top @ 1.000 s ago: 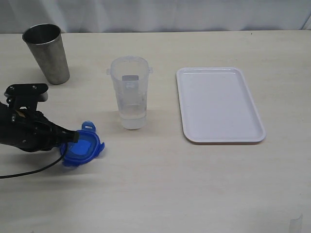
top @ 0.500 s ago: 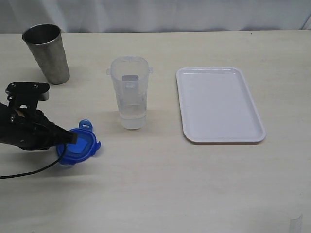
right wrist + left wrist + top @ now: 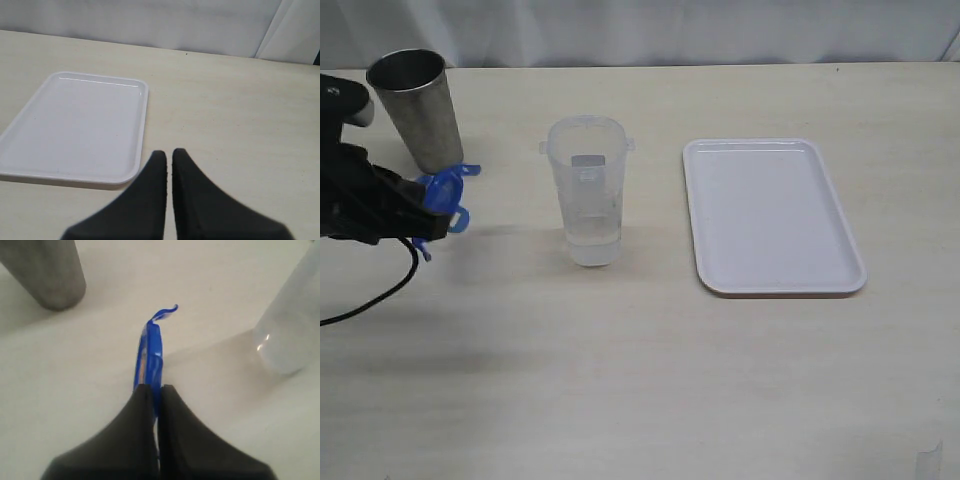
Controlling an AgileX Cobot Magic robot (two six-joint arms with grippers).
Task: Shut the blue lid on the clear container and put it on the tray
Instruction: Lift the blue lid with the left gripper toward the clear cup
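My left gripper [image 3: 428, 222] is shut on the blue lid [image 3: 444, 195] and holds it edge-on above the table, left of the clear container [image 3: 586, 190]. In the left wrist view the blue lid [image 3: 150, 352] stands on edge between the black fingers [image 3: 172, 405], with the clear container [image 3: 292, 330] off to one side. The container stands upright and open-topped at the table's middle. The white tray [image 3: 770, 215] lies flat to its right. My right gripper [image 3: 169, 155] is shut on nothing, hovering beside the white tray [image 3: 75, 125]; it is out of the exterior view.
A grey metal cup [image 3: 417, 108] stands upright at the back left, just behind the held lid, and shows in the left wrist view as the metal cup [image 3: 45, 270]. A black cable [image 3: 370, 300] trails from the left arm across the table.
The left gripper has lifted the blue lid off the table and carried it up and back toward the metal cup, turning it from flat to on edge. Container and tray have not moved.
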